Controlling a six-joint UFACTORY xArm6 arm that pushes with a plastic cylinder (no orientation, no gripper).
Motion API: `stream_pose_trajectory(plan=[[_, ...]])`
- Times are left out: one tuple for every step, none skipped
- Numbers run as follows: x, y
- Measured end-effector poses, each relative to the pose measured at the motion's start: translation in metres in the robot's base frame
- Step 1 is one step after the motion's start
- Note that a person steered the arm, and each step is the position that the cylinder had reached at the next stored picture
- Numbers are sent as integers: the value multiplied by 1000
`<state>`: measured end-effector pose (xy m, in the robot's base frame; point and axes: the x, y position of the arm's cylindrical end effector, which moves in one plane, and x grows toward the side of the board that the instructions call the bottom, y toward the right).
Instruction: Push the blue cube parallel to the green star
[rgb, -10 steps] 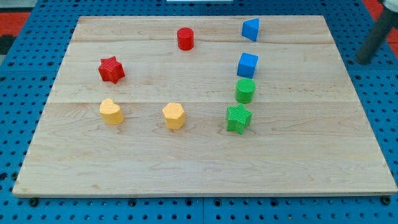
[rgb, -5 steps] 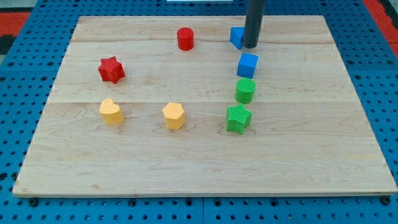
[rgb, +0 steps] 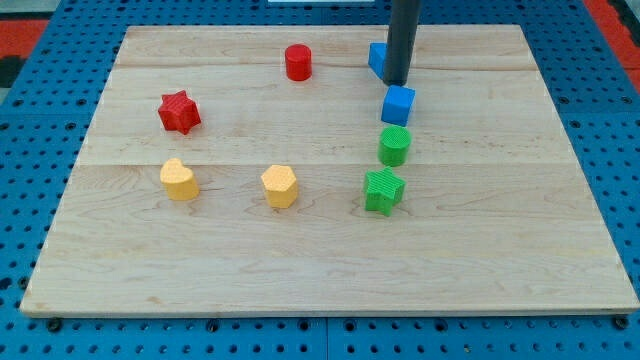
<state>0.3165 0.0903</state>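
Camera view, my tip just above the blue cube, no jaws on the rod, green cylinder wedged between cube and green star, another blue block half-hidden behind the rod.

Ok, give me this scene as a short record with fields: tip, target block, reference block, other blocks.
tip: my tip sits just above the blue cube, at the view's top
target block: blue cube
reference block: green star, below the green cylinder
behind rod: second blue block, partly hidden
other blocks: red cylinder, red star, two yellow blocks
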Motion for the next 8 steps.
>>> stream_pose_trajectory(plan=[[7,-22],[47,8],[93,13],[116,17],[77,31],[76,87],[160,71],[146,74]])
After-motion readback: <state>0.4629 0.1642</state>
